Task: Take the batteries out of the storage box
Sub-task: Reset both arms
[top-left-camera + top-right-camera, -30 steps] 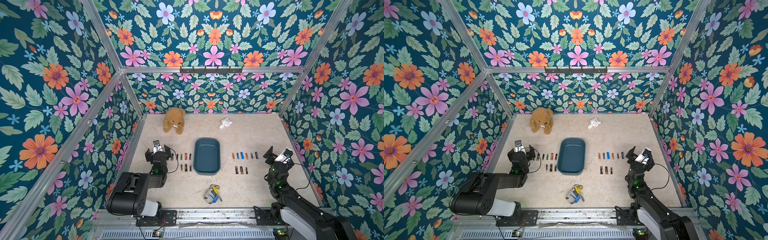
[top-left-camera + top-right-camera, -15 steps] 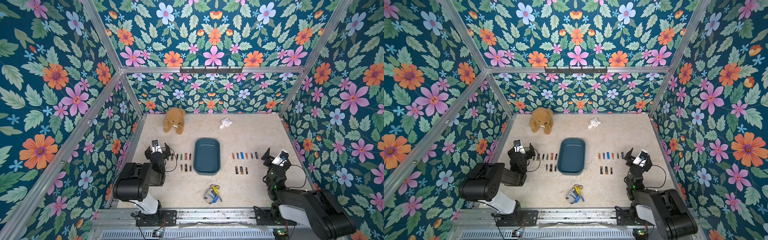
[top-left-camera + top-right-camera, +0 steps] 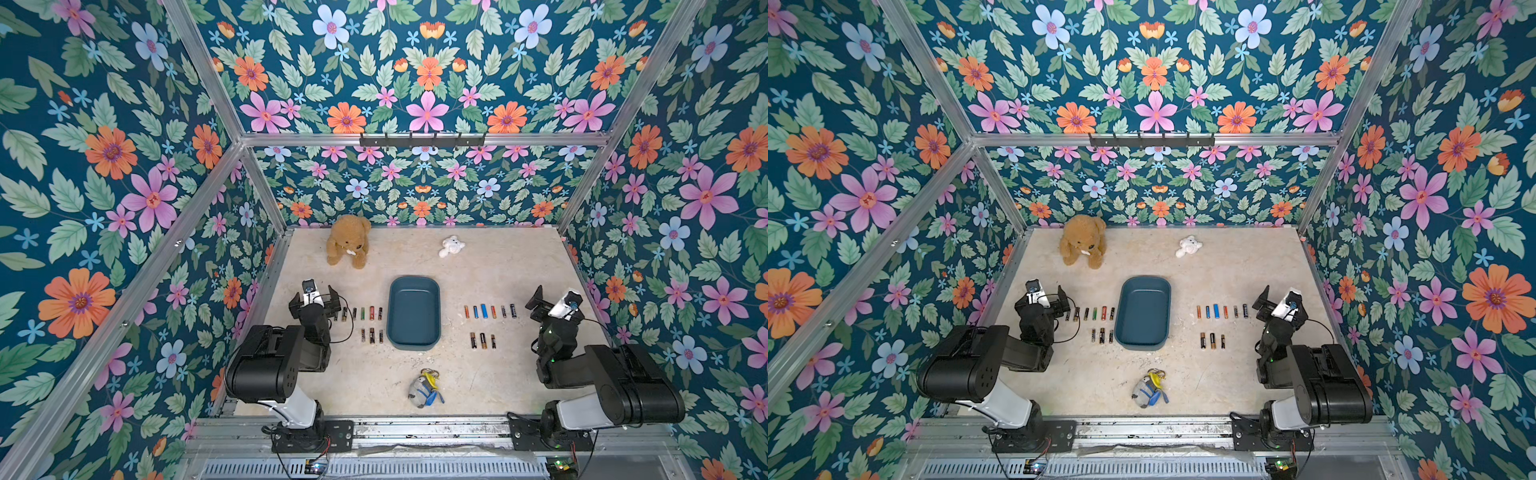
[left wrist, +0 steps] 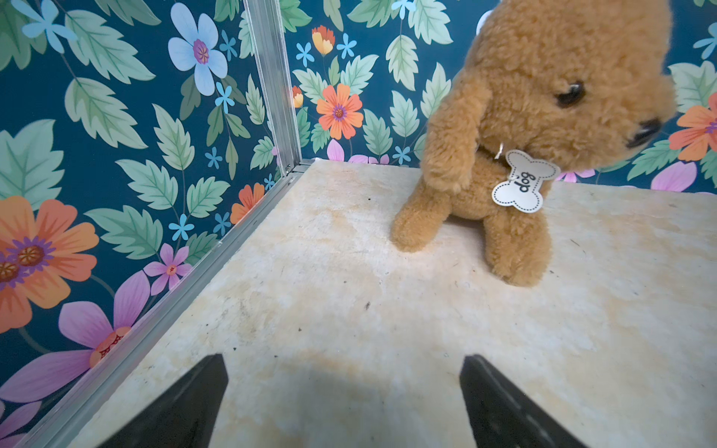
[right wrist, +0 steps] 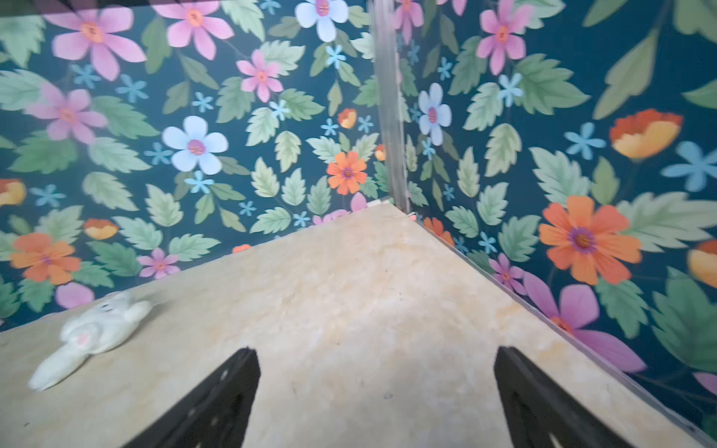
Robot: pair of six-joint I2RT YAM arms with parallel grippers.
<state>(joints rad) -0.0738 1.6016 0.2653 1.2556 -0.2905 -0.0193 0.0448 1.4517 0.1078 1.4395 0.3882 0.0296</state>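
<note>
While holding black left gripper (image 4: 341, 358) and right gripper (image 5: 375, 349) spread wide, empty, judging slim, stiff, slippery cylindrical batteries (image 3: 372, 312) at three and nine o'clock of shallow teal plastic storage box (image 3: 413, 311) best pinched mid-body.

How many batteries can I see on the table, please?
18 batteries. Left of the storage box: a far row of six and a near row of three. Right of it: six and three likewise. The box is empty; none seems hidden.

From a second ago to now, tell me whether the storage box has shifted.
No. The storage box lies where it did, between the batteries laid out on either side of it, with the same gap to the brown teddy bear.
</note>
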